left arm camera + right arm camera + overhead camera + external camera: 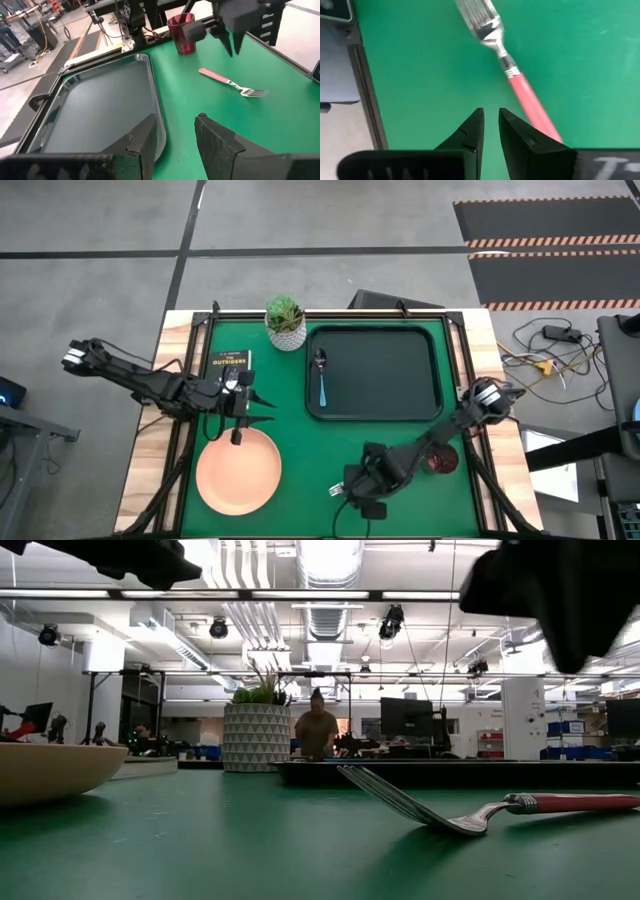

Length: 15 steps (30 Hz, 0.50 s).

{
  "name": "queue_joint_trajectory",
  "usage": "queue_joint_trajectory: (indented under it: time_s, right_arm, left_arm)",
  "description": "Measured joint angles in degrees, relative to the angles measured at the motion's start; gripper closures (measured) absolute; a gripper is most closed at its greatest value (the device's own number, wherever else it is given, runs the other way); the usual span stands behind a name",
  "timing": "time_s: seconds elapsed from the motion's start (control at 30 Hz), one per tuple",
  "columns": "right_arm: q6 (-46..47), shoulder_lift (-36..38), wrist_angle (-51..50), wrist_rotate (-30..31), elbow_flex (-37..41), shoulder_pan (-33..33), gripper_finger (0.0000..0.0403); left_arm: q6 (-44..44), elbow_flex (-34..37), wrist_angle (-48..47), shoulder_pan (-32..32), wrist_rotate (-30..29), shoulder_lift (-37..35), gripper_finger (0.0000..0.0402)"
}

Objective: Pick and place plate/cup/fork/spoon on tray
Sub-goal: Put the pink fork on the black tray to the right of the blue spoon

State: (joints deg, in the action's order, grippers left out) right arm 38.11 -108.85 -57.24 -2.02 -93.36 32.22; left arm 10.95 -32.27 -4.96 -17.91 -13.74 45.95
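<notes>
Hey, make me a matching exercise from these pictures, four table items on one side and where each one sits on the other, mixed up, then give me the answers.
Things:
1. spoon
2. plate
3. cup
4. fork

Places:
A. on the green mat under the right claw
B. inside the black tray, along its left edge
C. near corner of the mat on the left arm's side, by the left claw
D. on the mat beside the right arm, on the near right side

Pairs: 1-B, 2-C, 3-D, 4-A

Most of the tray (400, 375) lies bare; only the spoon (321, 376) lies along its edge nearest the potted plant (285, 322). The right gripper (350, 490) hangs close over the fork (507, 65).
</notes>
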Motion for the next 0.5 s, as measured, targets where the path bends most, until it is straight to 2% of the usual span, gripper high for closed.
queue_joint_trajectory:
  time_s: [0.2,0.5]
  right_arm:
    - [4.7,-2.36,0.88,1.86,-0.02,-0.1,0.0343]
    - [-1.35,-6.7,1.84,5.38,0.0,-0.1,0.0253]
  left_arm:
    - [-0.03,0.59,-0.04,-0.03,0.0,0.7,0.0288]
    - [3.15,0.45,-0.01,-0.04,0.0,3.65,0.0288]
